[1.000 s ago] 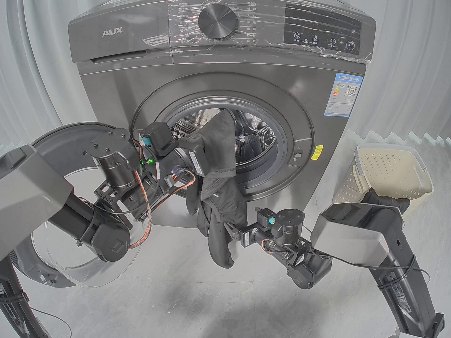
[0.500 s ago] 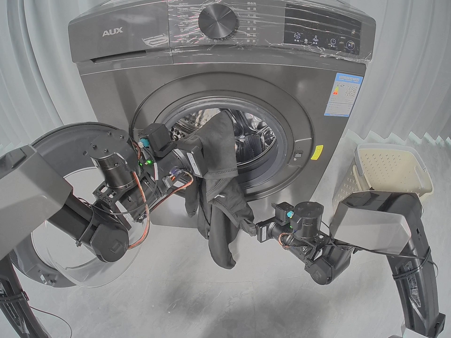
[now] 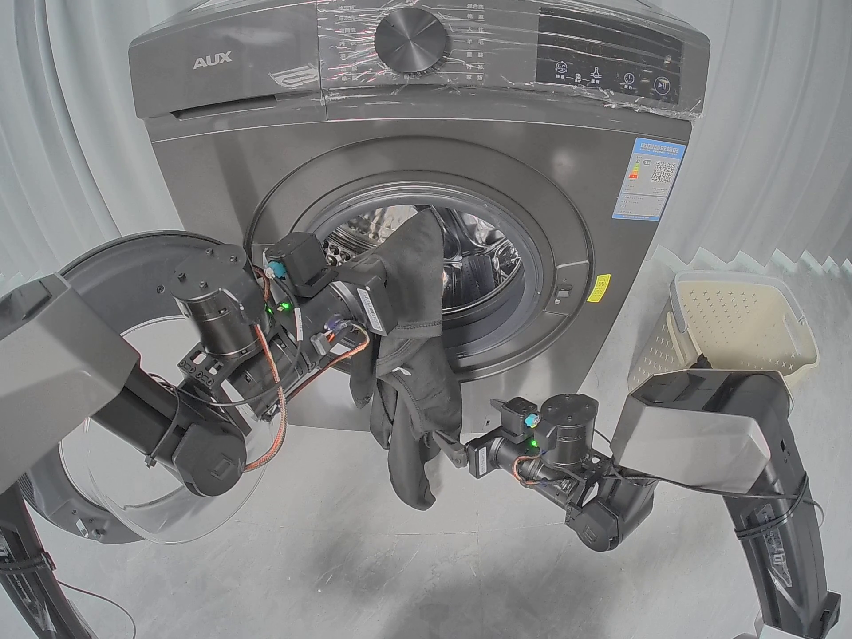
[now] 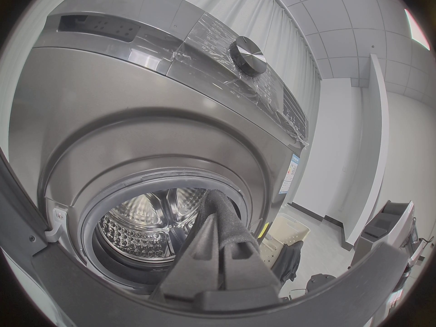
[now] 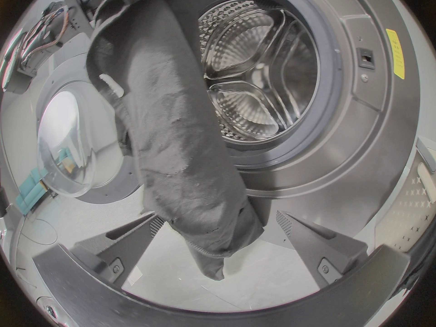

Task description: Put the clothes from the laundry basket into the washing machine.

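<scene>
One dark garment (image 3: 413,348), pinched at its top end between the pressed-together fingers of the left gripper (image 4: 220,232) — held right in front of the drum mouth (image 3: 484,264) of the washing machine (image 3: 355,144), against the mouth's upper part on the door side. Draped from there in a long fold, down across the mouth's lower rim and well below it, loose end hanging free. Not yet inside the drum. Below the drum mouth, the right gripper (image 5: 218,223), fingers spread wide to either side of the garment's dangling end; touching the cloth or not — cannot tell. Beyond the mouth, shiny perforated steel with raised paddles. To one side of the drum mouth, on the left arm's side, the round door (image 3: 115,264) swung fully open, its glass bowl facing out. Well apart on the other side of the mouth, past the machine's front corner, the cream laundry basket (image 3: 745,321) on the grey floor (image 3: 311,561).
</scene>
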You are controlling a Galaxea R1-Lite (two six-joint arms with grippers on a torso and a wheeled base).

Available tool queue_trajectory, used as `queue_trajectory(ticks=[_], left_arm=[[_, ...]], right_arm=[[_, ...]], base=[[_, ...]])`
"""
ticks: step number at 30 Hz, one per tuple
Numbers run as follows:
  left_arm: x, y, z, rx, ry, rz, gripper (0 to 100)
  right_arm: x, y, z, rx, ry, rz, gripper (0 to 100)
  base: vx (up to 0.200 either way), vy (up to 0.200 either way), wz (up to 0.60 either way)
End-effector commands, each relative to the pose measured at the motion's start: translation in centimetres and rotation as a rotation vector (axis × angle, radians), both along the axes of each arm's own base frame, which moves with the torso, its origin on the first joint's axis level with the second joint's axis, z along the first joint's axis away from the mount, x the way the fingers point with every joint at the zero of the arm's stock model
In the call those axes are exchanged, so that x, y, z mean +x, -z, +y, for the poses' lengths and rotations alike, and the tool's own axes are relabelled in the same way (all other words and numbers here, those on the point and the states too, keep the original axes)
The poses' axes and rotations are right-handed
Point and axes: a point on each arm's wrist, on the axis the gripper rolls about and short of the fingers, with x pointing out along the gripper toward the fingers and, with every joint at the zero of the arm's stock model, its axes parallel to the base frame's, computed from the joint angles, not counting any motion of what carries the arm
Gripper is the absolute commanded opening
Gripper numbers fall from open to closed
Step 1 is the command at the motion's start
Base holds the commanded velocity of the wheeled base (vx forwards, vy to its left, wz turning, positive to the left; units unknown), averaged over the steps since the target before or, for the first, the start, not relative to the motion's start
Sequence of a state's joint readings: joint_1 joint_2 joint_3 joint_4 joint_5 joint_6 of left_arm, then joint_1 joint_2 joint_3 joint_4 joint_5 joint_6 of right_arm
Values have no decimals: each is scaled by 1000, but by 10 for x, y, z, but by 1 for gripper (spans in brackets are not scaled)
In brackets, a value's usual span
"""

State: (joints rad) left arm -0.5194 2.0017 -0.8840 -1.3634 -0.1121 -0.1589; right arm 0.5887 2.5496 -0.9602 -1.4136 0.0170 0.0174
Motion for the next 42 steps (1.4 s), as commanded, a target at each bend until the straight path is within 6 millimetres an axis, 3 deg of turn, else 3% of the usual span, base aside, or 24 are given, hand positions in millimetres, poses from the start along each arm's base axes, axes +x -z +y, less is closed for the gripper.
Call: queue_trajectory(ticks=[1, 12, 24, 25, 32, 42], left_arm=[[1, 0, 0, 0, -1, 1, 0], [1, 0, 1, -1, -2, -1, 0], [0, 0, 1, -2, -1, -2, 0], [0, 0, 1, -2, -1, -2, 0], [0, 1, 3, 0, -7, 2, 0], [3, 11, 14, 17, -36, 32, 0]], right_arm=[[-8, 5, 9, -8, -44, 10, 100], [-17, 5, 29, -16, -100, -6, 100], [11, 16, 25, 5, -45, -41, 100], [11, 16, 25, 5, -45, -41, 0], [11, 10, 23, 24, -40, -52, 0], [-19, -45, -14, 36, -16, -62, 0]], base=[[0, 0, 0], [0, 0, 0], [0, 0, 0], [0, 0, 0], [0, 0, 0], [0, 0, 0]])
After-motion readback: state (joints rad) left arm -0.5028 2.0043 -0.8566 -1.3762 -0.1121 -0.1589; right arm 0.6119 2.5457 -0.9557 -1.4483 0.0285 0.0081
